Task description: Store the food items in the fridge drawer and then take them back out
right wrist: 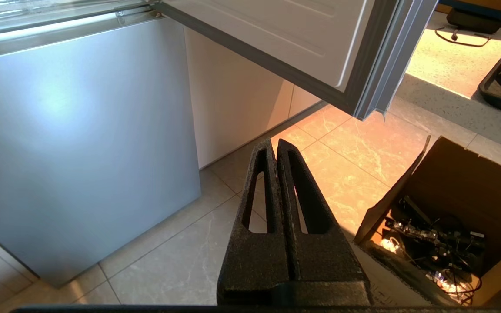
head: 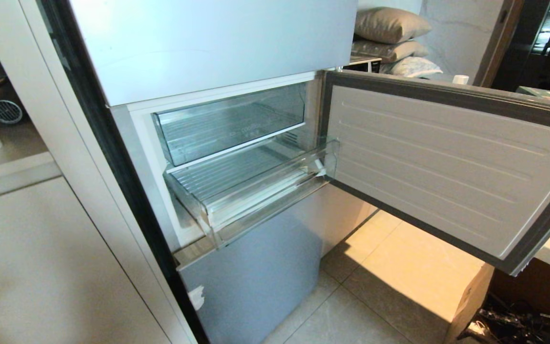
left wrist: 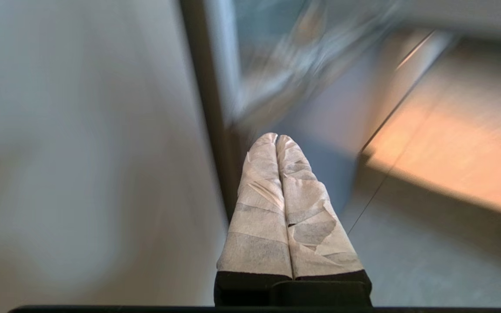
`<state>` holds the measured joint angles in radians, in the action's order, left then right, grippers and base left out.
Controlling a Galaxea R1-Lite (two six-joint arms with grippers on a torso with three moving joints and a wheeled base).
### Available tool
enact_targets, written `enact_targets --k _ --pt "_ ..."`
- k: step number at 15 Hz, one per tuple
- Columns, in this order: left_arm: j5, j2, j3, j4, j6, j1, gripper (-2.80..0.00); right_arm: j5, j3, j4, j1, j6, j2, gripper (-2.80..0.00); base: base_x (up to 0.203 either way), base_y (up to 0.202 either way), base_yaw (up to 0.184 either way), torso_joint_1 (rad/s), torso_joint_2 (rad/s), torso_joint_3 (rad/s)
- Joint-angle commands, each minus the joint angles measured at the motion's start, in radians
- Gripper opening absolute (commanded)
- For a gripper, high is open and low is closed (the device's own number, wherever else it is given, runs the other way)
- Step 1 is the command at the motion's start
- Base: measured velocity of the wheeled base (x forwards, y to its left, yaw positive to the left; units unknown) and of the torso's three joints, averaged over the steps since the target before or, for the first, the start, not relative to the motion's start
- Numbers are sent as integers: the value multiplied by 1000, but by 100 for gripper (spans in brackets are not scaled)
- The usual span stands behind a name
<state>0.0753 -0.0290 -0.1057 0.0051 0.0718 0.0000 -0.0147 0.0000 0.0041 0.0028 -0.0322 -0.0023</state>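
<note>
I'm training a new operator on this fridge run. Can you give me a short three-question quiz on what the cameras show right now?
1. True or false: the fridge drawer holds an apple.
2. Multiple choice: the fridge door is A) shut, B) swung open toward the robot's right, C) taken off.
3. Short answer: how do the jaws of the left gripper and right gripper stand, and do they hold anything?

Key
1. False. The drawer is pulled out and nothing shows in it.
2. B.
3. Both are shut and hold nothing; each hangs low in front of the fridge, over the floor.
</note>
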Motion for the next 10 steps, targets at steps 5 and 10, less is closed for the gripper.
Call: enact_targets --k 5,10 --pt "220 -609 -188 -60 35 -13 -280 -1 0 2 0 4 3 -280 0 0 0 0 0 0" --pt "240 -1193 -211 -395 50 -170 -280 -2 0 4 0 3 2 -280 0 0 0 0 0 0"
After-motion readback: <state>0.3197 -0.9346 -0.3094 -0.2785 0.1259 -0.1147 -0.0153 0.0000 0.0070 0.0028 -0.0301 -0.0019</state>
